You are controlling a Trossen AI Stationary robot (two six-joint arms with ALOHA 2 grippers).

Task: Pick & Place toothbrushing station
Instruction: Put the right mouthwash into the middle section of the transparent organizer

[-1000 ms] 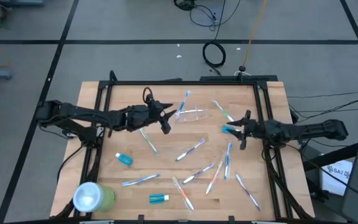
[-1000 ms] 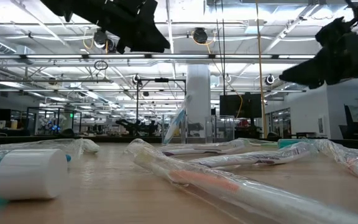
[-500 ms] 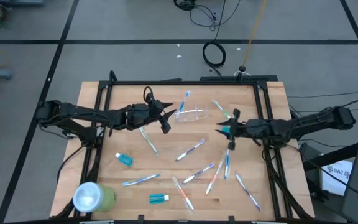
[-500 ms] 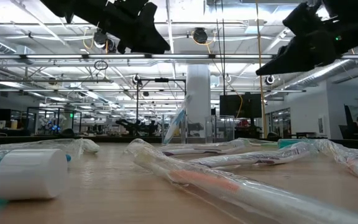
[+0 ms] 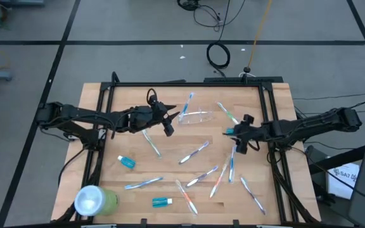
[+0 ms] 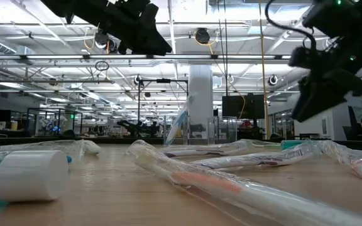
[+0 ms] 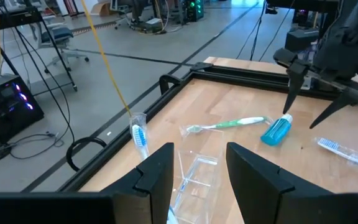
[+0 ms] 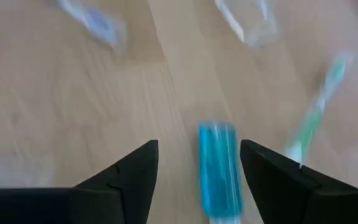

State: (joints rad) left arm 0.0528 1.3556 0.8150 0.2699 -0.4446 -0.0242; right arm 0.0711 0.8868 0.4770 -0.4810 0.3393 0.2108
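Observation:
The toothbrushing station, a small clear cup (image 5: 196, 116), stands upright on the wooden table, toward the far middle. My left gripper (image 5: 170, 125) hangs open in the air just to its left. In the left wrist view the cup (image 7: 197, 180) shows ahead, between the two fingers and below them. My right gripper (image 5: 238, 138) stands open at the right, fingers tipped down over a small blue tube (image 8: 219, 168), one finger on either side, clear of it. In the low view both grippers (image 6: 140, 31) (image 6: 307, 107) hang above the tabletop.
Several wrapped toothbrushes (image 5: 194, 152) lie scattered over the middle and near right of the table. A green toothbrush (image 7: 229, 124) lies by the blue tube. Two more blue tubes (image 5: 127, 162) (image 5: 162, 202) and a large light-green cup (image 5: 97, 201) lie near left.
My right gripper has swung from nearly level to pointing steeply down, and has shifted a little toward the table's left, ending over the blue tube. My left gripper and the clear cup have kept still.

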